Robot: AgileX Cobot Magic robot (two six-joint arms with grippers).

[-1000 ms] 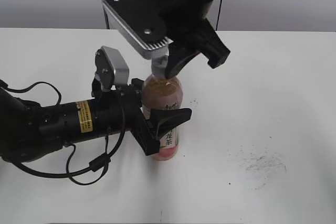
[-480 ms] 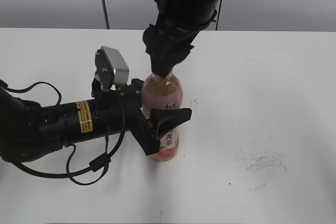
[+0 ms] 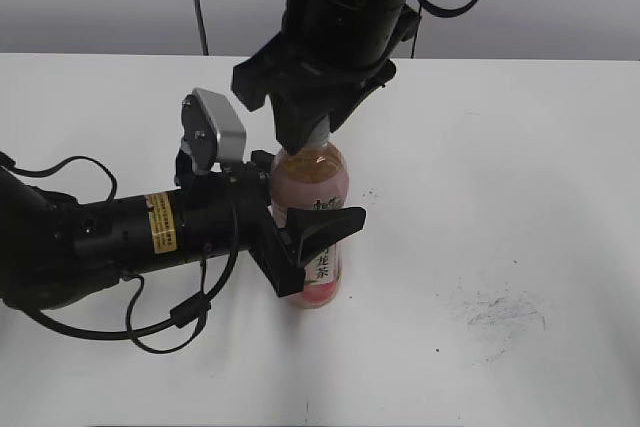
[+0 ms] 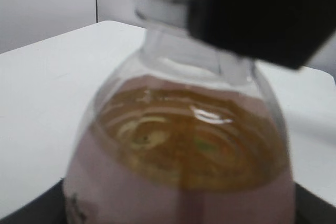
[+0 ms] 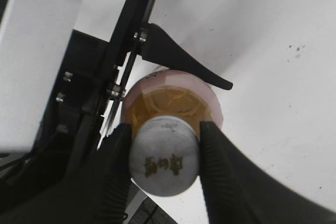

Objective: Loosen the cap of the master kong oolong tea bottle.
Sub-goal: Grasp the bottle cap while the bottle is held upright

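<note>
**Both grippers on the upright bottle**

Right gripper (image 5: 164, 163) comes down from above, its two fingers (image 5: 116, 174) clamped on either side of the cap (image 5: 164, 162). Directly beneath it stands the bottle (image 3: 312, 217) on the white table (image 3: 520, 167). Left gripper (image 3: 312, 247) grasps the bottle's labelled middle from the side.

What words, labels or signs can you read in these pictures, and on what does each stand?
Bottle label: red Chinese characters, too small to read surely.
Cap: a dark printed mark, blurred, unreadable.
Yellow sticker on the left arm: fine print, too small to read.
Nothing else carries text.
</note>
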